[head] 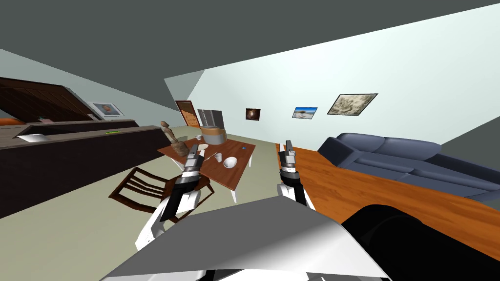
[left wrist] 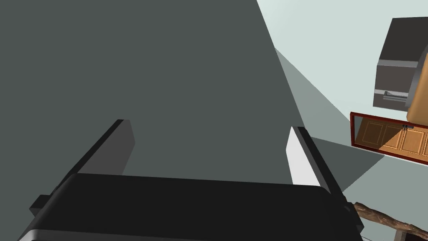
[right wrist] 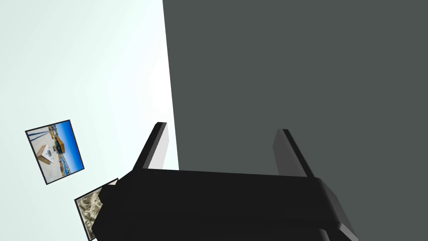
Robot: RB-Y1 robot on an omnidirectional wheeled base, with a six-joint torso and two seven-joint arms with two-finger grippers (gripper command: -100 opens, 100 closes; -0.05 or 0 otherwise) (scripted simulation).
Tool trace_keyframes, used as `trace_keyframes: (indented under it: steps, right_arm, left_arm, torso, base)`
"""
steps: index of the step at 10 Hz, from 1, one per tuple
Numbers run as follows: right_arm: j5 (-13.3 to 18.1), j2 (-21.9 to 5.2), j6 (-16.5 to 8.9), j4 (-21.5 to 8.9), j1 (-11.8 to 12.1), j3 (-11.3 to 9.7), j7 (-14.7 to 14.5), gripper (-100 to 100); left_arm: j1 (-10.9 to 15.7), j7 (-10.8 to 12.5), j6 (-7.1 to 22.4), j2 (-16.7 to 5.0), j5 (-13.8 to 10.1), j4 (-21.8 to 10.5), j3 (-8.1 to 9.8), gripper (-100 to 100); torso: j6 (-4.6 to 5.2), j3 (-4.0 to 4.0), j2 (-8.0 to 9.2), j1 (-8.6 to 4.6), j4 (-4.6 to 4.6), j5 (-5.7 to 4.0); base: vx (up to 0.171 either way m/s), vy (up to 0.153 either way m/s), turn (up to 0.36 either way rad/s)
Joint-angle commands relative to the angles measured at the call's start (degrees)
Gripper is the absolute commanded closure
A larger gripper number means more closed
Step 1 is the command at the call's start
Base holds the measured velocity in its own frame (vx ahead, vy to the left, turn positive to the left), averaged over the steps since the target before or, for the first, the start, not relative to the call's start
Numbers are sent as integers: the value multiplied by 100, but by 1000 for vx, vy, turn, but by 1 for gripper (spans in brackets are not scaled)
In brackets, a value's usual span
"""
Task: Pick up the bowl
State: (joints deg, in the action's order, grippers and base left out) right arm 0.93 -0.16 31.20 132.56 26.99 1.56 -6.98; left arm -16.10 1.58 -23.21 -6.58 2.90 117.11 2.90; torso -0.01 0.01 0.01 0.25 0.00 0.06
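A white bowl (head: 230, 162) sits tilted on the brown wooden table (head: 234, 178), toward its near right part. My left gripper (head: 194, 148) is raised in front of the table's near left side, well short of the bowl and left of it; in the left wrist view its fingers (left wrist: 125, 140) stand wide apart with nothing between them. My right gripper (head: 289, 145) is held up over the orange floor to the right of the table, and its fingers (right wrist: 156, 144) are open and empty too.
On the table stand a small white cup (head: 219, 157), a round tan pot (head: 214, 135) and a brown figurine (head: 172, 138). A dark wooden chair (head: 146, 188) is tucked at the table's near left. A dark counter (head: 73, 156) runs along the left, a blue sofa (head: 405, 158) on the right.
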Motion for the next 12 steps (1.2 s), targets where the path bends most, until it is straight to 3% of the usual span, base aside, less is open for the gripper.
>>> trace_keyframes:
  steps: [1,4,5,9,12]
  right_arm:
    - [0,0,0,0,0,0,0,0]
    - [0,0,0,0,0,0,0,0]
    - [0,0,0,0,0,0,0,0]
    - [0,0,0,0,0,0,0,0]
    - [0,0,0,0,0,0,0,0]
  left_arm:
    - [202,107,286,-63,-5,-173,-13,-100]
    - [607,291,752,-167,-25,-536,-25,-100]
    - [607,291,782,-167,-25,-536,-25,-100]
    - [1225,556,1500,-279,-67,-1139,-60,-100]
    - [1431,640,1875,-303,-84,-1352,-77,-100]
  torso:
    - [0,0,0,0,0,0]
    - [-1,1,1,2,0,1]
    - [1,1,2,0,0,0]
    - [-1,4,7,3,1,1]
    - [1,-1,-2,2,0,0]
  base:
    - [-10,53,-55]
    - [-20,73,-64]
    - [-18,46,-34]
    - [-33,71,-67]
    - [-10,62,-47]
